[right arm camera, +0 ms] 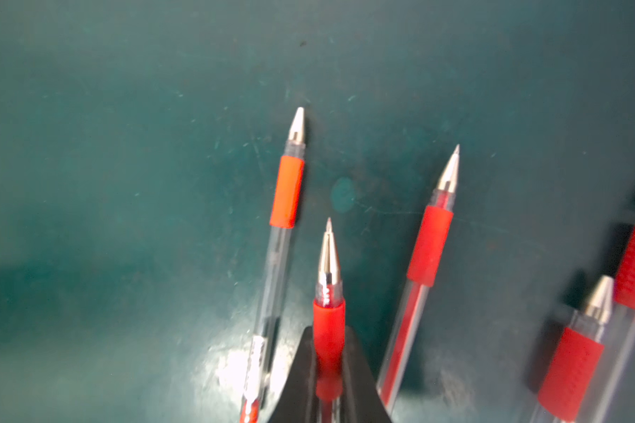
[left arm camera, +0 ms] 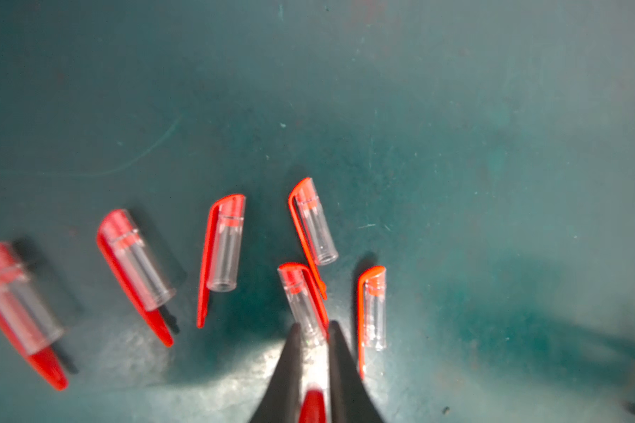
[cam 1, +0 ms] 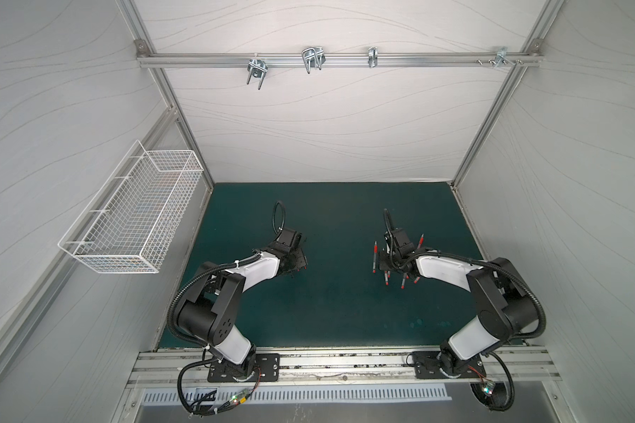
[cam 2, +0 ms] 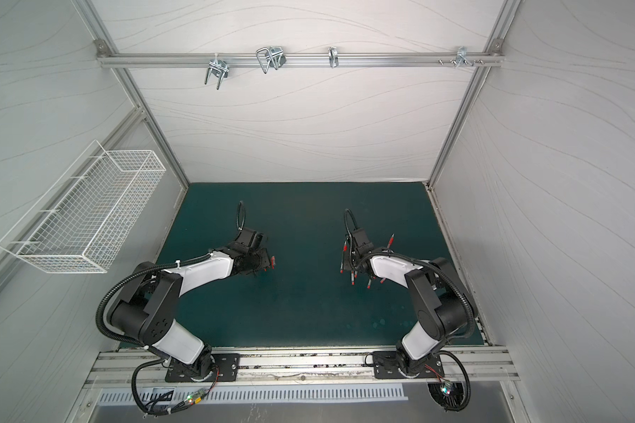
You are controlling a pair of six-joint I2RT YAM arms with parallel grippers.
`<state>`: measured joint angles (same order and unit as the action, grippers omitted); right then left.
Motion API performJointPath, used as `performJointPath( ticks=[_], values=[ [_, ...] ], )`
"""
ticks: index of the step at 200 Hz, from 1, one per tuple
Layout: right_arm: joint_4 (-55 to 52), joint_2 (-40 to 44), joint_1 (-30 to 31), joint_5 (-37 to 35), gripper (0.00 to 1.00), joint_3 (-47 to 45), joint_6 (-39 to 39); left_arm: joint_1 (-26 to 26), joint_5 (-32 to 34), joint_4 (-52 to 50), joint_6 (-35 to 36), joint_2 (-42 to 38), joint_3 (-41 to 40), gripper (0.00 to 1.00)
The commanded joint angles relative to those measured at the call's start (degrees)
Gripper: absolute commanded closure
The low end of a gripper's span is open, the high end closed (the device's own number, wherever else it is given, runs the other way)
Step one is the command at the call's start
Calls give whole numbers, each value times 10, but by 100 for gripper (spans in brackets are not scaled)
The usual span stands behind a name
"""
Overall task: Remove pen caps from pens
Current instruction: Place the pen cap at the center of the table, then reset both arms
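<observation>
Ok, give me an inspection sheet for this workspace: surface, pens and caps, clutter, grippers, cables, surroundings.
Surface: green mat, scuffed, with glare patches near both grippers.
Job's things: loose caps lie under the left arm; uncapped pens lie under the right arm, tips bare.
Clutter: nothing seen.
Grippers: left gripper has one cap between its fingers, grip unclear; right gripper is shut on a pen at its red band.
Cables: black hoses run along both arms; thin wires loop at the bases.
Surroundings: white wire basket on the side wall; rail with metal hooks on the back wall.
</observation>
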<state>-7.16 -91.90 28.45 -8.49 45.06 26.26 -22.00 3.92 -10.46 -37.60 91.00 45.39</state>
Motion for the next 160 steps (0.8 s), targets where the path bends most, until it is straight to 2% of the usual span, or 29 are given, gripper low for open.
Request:
performJointPath(
  ticks=[1, 20, 55, 96, 122, 127, 133, 139, 141, 150, 151, 157, 160],
  values=[
    [-15, -14, -7, 7, 82, 10, 11, 3, 15, -8, -1, -1, 24, 77],
    [-15, -14, -9, 7, 77, 10, 13, 3, 18, -10, 0, -8, 23, 71],
    [4, 19, -10, 14, 74, -7, 7, 3, 29, -11, 4, -51, 11, 61],
    [52, 145, -7, 37, 60, -63, -24, 3, 34, 37, 30, -167, -41, 54],
    [72, 253, -1, 10, 52, -98, -54, 3, 53, 72, 61, -270, -88, 51],
    [76, 274, -1, 1, 46, -103, -58, 3, 56, 84, 71, -291, -100, 50],
    [78, 296, -1, -10, 27, -105, -62, 2, 58, 100, 89, -315, -113, 48],
    [78, 317, -1, -23, 6, -104, -69, 4, 69, 108, 105, -340, -123, 44],
    [77, 324, 0, -27, 2, -103, -70, 3, 75, 109, 109, -348, -125, 43],
    [72, 348, -2, -40, 1, -95, -83, 3, 100, 112, 124, -385, -132, 35],
    [71, 351, -3, -41, 1, -94, -84, 3, 103, 111, 126, -388, -133, 33],
    [68, 362, -5, -47, 1, -86, -94, 3, 119, 118, 137, -411, -137, 5],
    [67, 366, -8, -49, 1, -83, -100, 3, 129, 120, 142, -421, -138, 2]
  ],
)
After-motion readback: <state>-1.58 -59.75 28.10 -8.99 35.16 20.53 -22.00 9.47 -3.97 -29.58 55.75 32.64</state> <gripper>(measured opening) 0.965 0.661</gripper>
